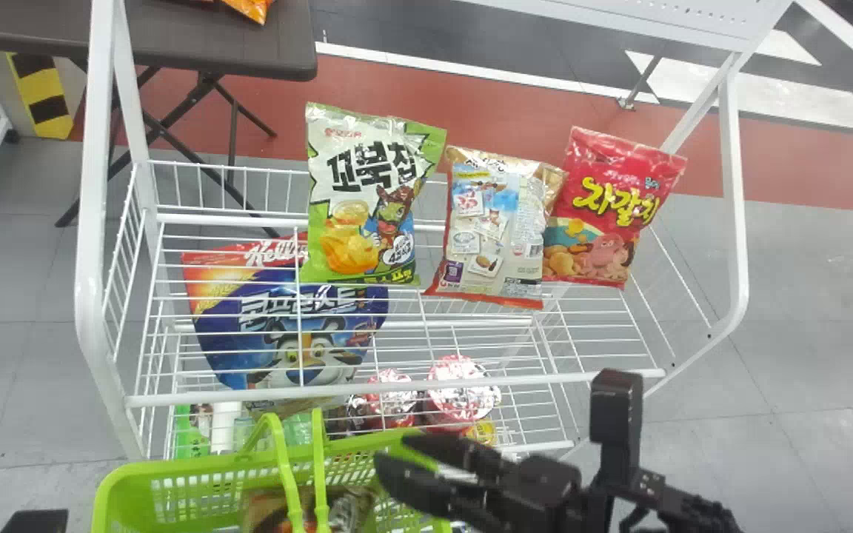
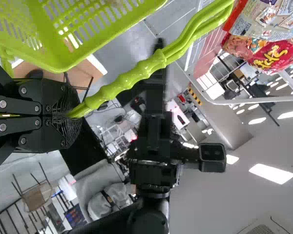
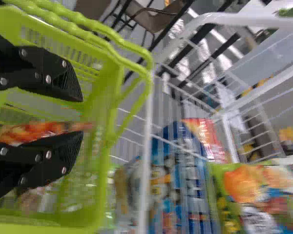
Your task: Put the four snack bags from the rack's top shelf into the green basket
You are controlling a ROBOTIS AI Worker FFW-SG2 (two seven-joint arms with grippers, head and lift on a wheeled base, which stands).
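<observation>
On the rack's top shelf stand a green-and-white snack bag [image 1: 367, 200], a beige one [image 1: 497, 229] and a red one [image 1: 611, 215], side by side. A brown snack bag [image 1: 345, 511] lies inside the green basket [image 1: 197, 474]. Over the basket's right rim is my right gripper [image 1: 391, 451], its fingers parted; in the right wrist view this gripper [image 3: 80, 114] is open above the basket, an orange-red bag [image 3: 44, 130] showing past its fingers. My left gripper [image 2: 71, 116] is shut on the basket's green handle [image 2: 132, 75], beside the basket.
The white wire rack [image 1: 397, 386] stands beyond the basket, with its front rail close to the rim. On its lower levels are a blue cereal bag [image 1: 293, 340] and red-lidded cups [image 1: 460, 389]. A dark table [image 1: 212, 37] is behind at the left.
</observation>
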